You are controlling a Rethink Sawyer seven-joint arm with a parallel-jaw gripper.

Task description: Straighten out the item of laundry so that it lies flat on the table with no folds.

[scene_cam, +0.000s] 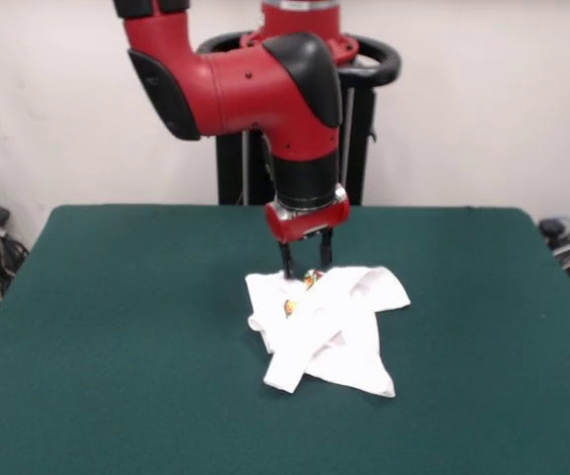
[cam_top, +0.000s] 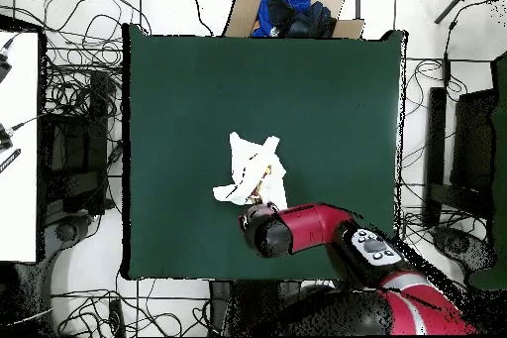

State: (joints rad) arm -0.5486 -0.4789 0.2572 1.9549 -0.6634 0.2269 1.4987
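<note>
The item of laundry (scene_cam: pixel 336 327) is a small white shirt lying crumpled and folded over itself near the middle of the dark green table (scene_cam: pixel 117 336); only a scrap of coloured print shows near its far edge. The overhead view has the same white shirt (cam_top: pixel 253 168) bunched on the table (cam_top: pixel 327 96). My gripper (scene_cam: pixel 305 272) hangs straight down from the red arm, its two black fingers (scene_cam: pixel 287 263) reaching the shirt's far edge with a wide gap between them. No cloth is pinched there. In the overhead view the arm's wrist hides the gripper.
Wide green tabletop surrounds the shirt on all sides. A cardboard box holding blue and black items (cam_top: pixel 292 12) sits just beyond the table's far edge in the overhead view. Cables cover the floor around the table.
</note>
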